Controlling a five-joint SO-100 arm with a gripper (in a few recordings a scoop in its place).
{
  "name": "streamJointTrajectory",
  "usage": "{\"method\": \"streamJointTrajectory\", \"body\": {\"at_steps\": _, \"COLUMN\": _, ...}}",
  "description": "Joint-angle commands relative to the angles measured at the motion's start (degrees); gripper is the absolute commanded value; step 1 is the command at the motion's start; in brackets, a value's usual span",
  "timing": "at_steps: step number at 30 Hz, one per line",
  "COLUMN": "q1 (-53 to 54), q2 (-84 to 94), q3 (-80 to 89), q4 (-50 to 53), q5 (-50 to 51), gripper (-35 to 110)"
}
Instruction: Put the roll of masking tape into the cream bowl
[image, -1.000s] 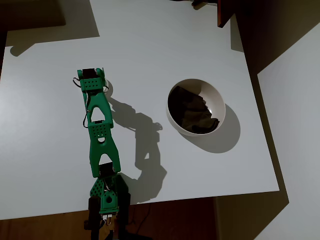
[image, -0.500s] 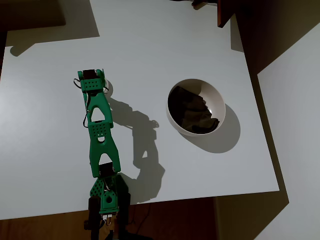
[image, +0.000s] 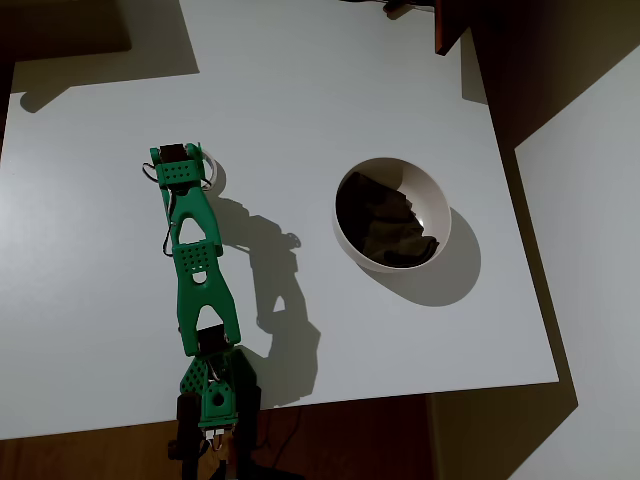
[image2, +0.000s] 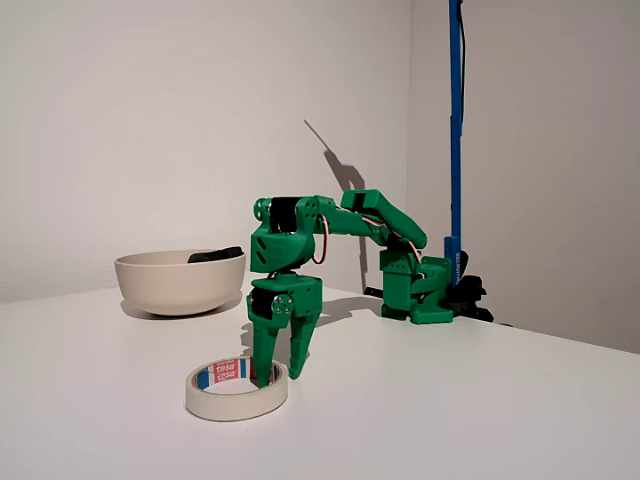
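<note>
tape: the roll of masking tape lies flat on the white table, near side in the fixed view, well apart from the bowl
bowl: the cream bowl stands far left in the fixed view, dark mass inside; in the overhead view it sits right of the arm
gripper: the green gripper points down, jaws parted a little, one finger inside the ring and one outside, straddling the far wall; not closed on it yet
handling: likely light, stiff ring, smooth sides, not fragile; could slide or tip if nudged
hold: pinch the ring wall, inner core against outer face
</note>
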Motion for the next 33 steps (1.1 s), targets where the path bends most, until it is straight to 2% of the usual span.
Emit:
{"method": "streamJointTrajectory", "body": {"at_steps": 1, "q1": -1.14, "q2": 2.46, "q3": -2.90, "q4": 0.35, "q5": 0.97, "gripper": 15}}
{"method": "streamJointTrajectory", "body": {"at_steps": 4, "q1": -1.23, "q2": 2.81, "q3": -2.90, "q4": 0.00, "q5": 1.05, "gripper": 9}}
{"method": "streamJointTrajectory", "body": {"at_steps": 6, "q1": -1.23, "q2": 3.08, "q3": -2.90, "q4": -0.26, "q5": 1.32, "gripper": -8}}
{"method": "streamJointTrajectory", "body": {"at_steps": 19, "q1": -1.23, "q2": 3.78, "q3": -2.90, "q4": -0.97, "q5": 0.00, "gripper": -8}}
{"method": "streamJointTrajectory", "body": {"at_steps": 33, "q1": -2.29, "q2": 14.15, "q3": -7.29, "q4": -1.85, "q5": -0.88, "gripper": -8}}
